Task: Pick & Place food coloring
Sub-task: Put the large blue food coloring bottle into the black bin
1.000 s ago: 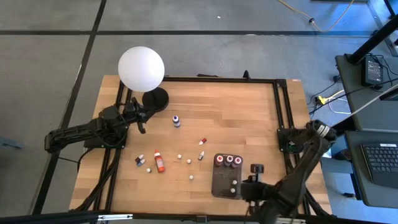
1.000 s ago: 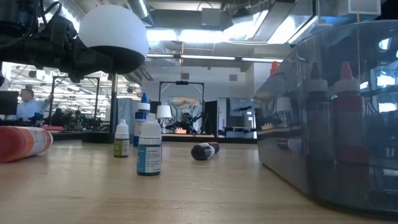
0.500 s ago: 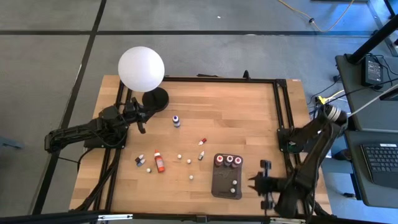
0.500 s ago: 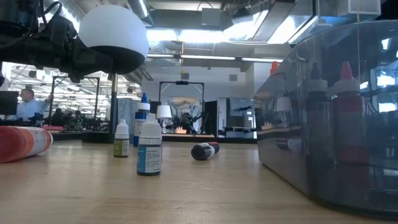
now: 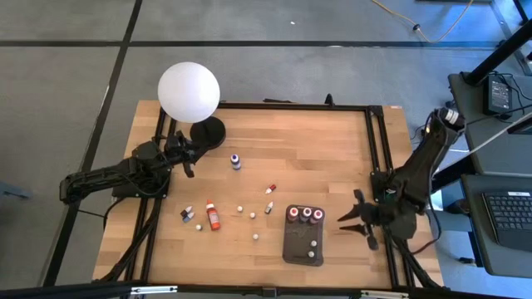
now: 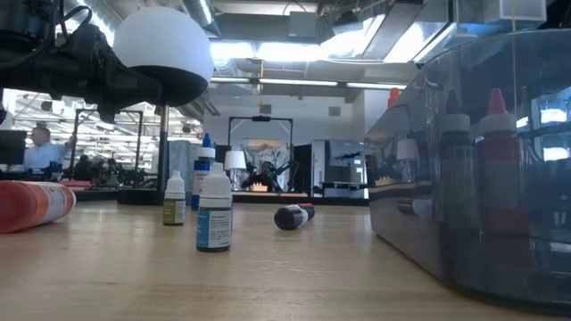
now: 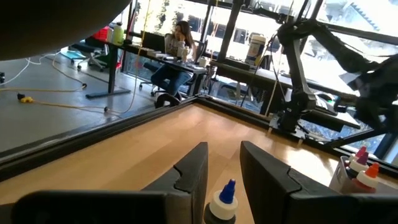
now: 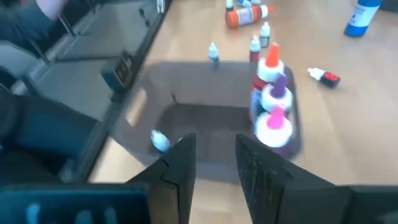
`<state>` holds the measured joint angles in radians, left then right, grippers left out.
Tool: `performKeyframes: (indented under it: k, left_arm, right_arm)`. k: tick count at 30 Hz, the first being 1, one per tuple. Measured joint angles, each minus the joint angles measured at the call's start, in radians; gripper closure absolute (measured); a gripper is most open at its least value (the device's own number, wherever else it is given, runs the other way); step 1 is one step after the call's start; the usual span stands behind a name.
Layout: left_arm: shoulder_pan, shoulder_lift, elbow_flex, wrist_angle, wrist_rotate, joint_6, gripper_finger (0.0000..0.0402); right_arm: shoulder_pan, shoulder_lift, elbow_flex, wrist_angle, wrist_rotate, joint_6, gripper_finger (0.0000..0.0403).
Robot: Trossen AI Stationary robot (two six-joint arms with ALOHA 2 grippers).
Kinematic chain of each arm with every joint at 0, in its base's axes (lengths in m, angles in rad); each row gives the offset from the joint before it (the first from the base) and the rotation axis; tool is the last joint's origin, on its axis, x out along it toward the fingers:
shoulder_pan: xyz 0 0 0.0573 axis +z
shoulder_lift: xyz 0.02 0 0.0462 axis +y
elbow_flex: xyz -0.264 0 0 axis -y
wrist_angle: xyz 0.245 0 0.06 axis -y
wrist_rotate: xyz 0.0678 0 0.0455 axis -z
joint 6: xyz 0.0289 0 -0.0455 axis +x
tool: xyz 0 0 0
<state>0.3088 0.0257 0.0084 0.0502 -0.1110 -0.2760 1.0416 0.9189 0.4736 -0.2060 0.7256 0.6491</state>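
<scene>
right gripper (image 5: 356,223) swung up beside tray (image 5: 303,246) | slightly spread, empty | food coloring (image 5: 306,214) just left

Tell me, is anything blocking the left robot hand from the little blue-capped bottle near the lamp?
Nothing visible does. The left gripper faces the blue-capped bottle across bare wood, with the globe lamp off to one side.

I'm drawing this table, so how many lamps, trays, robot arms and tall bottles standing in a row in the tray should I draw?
Globe lamp: 1
Grey tray: 1
Robot arms: 2, the left arm and the right arm
Tall bottles in the tray's row: 3
Total: 7
</scene>
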Motion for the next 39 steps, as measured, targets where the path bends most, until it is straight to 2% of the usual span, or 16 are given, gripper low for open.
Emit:
performKeyframes:
  k: [6,10,16,20,24,29,33,36,39]
  left_arm:
    - [0.000,0.000,0.000,0.000,0.000,0.000,0.0308]
    - [0.000,0.000,0.000,0.000,0.000,0.000,0.0307]
    - [0.000,0.000,0.000,0.004,0.000,0.000,0.0298]
    - [0.000,0.000,0.000,0.013,0.001,0.000,0.0268]
    - [0.000,0.000,0.000,0.015,0.017,-0.019,0.0218]
    - [0.000,0.000,0.000,0.015,0.142,-0.098,0.0165]
    - [0.000,0.000,0.000,0.019,0.175,-0.204,0.0150]
    - [-0.018,0.013,0.000,0.048,0.212,-0.213,0.0150]
    - [-0.067,0.057,0.000,0.111,0.188,-0.202,0.0154]
  right_arm:
    - [0.000,-0.056,-0.086,0.003,-0.053,-0.047,0.0288]
    - [0.000,-0.056,-0.089,0.012,-0.065,0.004,0.0288]
    - [0.000,-0.056,-0.089,0.024,-0.065,-0.029,0.0288]
    - [0.000,-0.056,-0.089,0.024,-0.065,-0.010,0.0288]
    - [0.000,-0.056,-0.089,0.023,-0.065,-0.023,0.0288]
    - [0.000,-0.056,-0.089,0.022,-0.065,-0.105,0.0288]
    - [0.000,-0.056,-0.089,0.021,-0.065,-0.108,0.0288]
    - [0.000,-0.055,-0.089,0.021,-0.065,-0.111,0.0288]
    - [0.000,-0.055,-0.089,0.021,-0.065,-0.129,0.0288]
